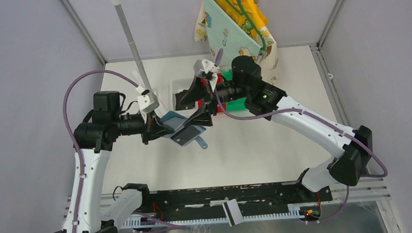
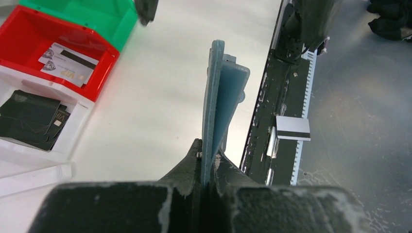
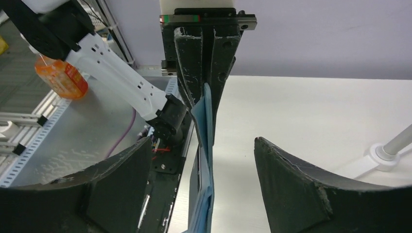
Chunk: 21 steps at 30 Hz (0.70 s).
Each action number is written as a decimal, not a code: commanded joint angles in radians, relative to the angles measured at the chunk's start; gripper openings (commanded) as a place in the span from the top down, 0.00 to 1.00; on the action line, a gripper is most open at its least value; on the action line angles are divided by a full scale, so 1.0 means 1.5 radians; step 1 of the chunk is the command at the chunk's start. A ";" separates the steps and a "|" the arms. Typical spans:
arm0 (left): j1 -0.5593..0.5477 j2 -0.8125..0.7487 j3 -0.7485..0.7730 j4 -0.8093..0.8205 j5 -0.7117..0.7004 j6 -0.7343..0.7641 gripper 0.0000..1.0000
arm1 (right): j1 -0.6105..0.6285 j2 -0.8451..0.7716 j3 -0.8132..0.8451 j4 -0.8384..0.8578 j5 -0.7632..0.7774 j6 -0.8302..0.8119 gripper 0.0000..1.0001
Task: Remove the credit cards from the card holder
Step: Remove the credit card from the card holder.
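The teal-blue card holder (image 1: 184, 131) hangs open above the table. My left gripper (image 1: 159, 126) is shut on its left edge. In the left wrist view the card holder (image 2: 216, 92) is edge-on, pinched between the left gripper's (image 2: 207, 156) jaws. My right gripper (image 1: 195, 109) is open, its fingers on either side of the holder's right end without touching it. In the right wrist view the card holder (image 3: 206, 145) stands edge-on between the spread fingers (image 3: 286, 174) of the right gripper (image 3: 201, 143). Two pale credit cards (image 2: 68, 60), one with a dark stripe, lie in a red bin (image 2: 29, 29).
A green bin (image 2: 97, 14) sits to the right of the red one, and a white tray (image 2: 73, 131) holds flat black pieces (image 2: 31, 119). A striped white card (image 2: 293, 128) lies on the black rail (image 1: 253, 195) at the near edge. A metal pole (image 1: 133, 45) and hanging cloth (image 1: 230, 27) stand at the back.
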 commanded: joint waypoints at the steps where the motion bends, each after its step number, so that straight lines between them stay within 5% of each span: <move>1: 0.000 0.003 0.029 -0.051 0.020 0.095 0.97 | 0.031 0.036 0.085 -0.147 0.017 -0.129 0.20; 12: 0.000 0.009 0.041 -0.084 0.023 0.140 0.98 | 0.081 0.096 0.108 -0.196 0.051 -0.147 0.52; 16: 0.000 0.012 0.045 -0.098 0.024 0.158 0.97 | 0.083 0.109 0.118 -0.186 0.040 -0.117 0.96; 18: 0.000 0.012 0.046 -0.090 0.022 0.148 0.79 | 0.083 0.101 0.116 -0.167 0.041 -0.111 1.00; 21: 0.000 0.007 0.042 -0.053 0.019 0.096 0.20 | 0.081 0.073 0.077 -0.090 0.039 -0.059 1.00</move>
